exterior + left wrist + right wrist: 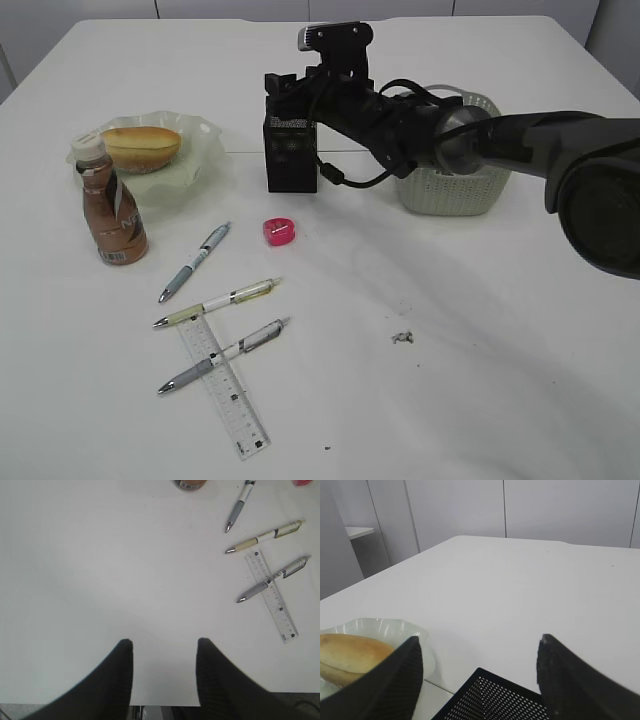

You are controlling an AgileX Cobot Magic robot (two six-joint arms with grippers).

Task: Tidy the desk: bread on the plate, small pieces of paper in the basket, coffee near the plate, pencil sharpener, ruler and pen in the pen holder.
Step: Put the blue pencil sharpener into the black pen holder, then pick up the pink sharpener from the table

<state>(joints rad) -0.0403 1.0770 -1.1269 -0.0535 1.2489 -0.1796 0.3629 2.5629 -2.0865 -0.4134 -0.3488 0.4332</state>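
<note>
Right claw (479, 652) hovering apart over the pen holder (291, 152); left claw (164, 647) apart above bare worktop (100, 570). Bread (140, 146) lying on plate (205, 135); pens (215, 303), ruler (232, 398), sharpener (279, 232) lying loose.

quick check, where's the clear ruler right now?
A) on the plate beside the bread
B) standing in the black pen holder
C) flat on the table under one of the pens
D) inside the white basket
C: the ruler lies flat on the table, and the grey pen lies across it; the left wrist view shows the same crossing. The pen holder sits farther back.
</note>
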